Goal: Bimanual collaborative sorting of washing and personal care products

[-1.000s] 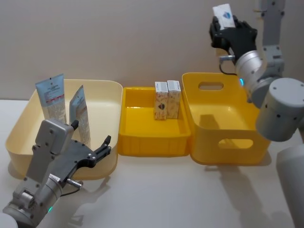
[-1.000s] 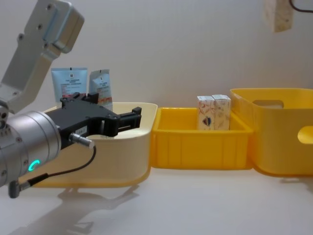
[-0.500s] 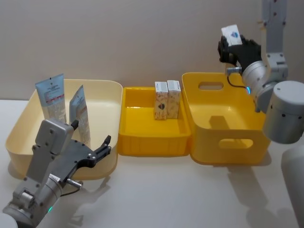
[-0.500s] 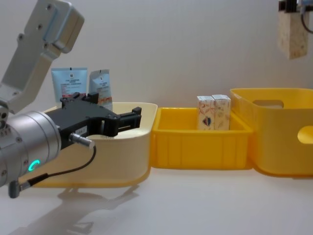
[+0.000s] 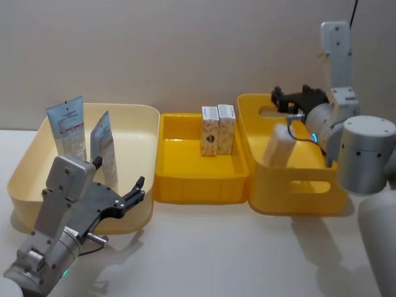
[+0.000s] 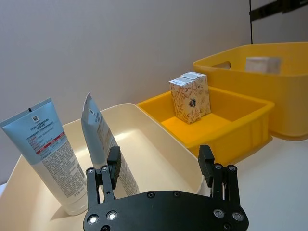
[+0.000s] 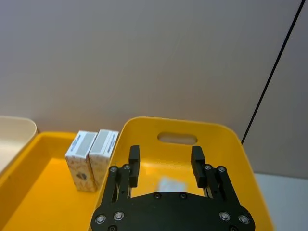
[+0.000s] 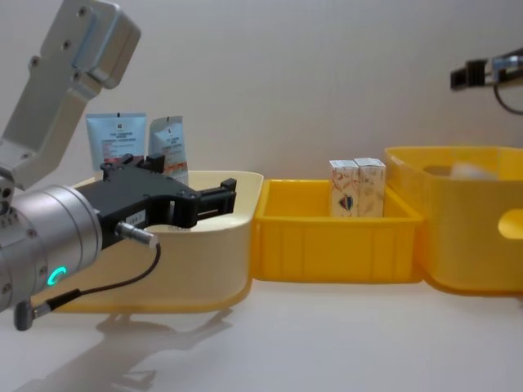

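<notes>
Two pale-blue tubes (image 5: pixel 68 127) (image 5: pixel 104 148) stand upright in the cream tub (image 5: pixel 141 117) on the left. Two cream cartons (image 5: pixel 210 131) (image 5: pixel 226 129) stand side by side in the small yellow tray (image 5: pixel 198 185). Another carton (image 5: pixel 276 145), blurred and tilted, is inside the handled yellow tub (image 5: pixel 297 192). My right gripper (image 5: pixel 281 100) hangs open just above it, apart from it, over the tub's back left part. My left gripper (image 5: pixel 133 195) stays open at the cream tub's front wall, holding nothing.
The three containers stand in a row against the back wall, touching each other. Bare white table lies in front of them. The handled tub has cut-out grips (image 5: pixel 275 112) in its far and near walls.
My right gripper came down from high above the handled tub and opened. The carton it held has left its fingers and is now inside the tub. The left arm has not moved.
</notes>
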Robot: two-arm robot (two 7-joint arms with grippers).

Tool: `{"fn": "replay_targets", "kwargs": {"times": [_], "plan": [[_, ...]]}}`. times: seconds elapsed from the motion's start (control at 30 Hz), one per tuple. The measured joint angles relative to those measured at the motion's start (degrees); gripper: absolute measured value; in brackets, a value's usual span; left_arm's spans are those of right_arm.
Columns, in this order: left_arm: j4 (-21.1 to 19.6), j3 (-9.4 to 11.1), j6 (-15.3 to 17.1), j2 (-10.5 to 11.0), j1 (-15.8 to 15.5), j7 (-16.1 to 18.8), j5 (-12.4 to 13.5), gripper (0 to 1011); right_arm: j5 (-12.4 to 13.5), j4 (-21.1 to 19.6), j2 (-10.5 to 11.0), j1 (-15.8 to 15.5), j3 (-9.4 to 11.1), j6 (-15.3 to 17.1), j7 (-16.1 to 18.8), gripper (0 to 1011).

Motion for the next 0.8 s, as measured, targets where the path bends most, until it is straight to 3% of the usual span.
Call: {"fn": "replay_targets", "kwargs": {"times": [0.43,0.8], "plan": [[0.0,0.0,0.1,0.0,-0.1,-0.1,0.0,1002,-0.1,4.6,-1.0,0.8,-0.1,6.2,0.7,998],[-1.5,-0.7,4.6,1.0,-2.5,0.1,1.9,1002,-0.2,6.4,-1.4,1.1,-0.2,8.2,0.9,1001]]}}
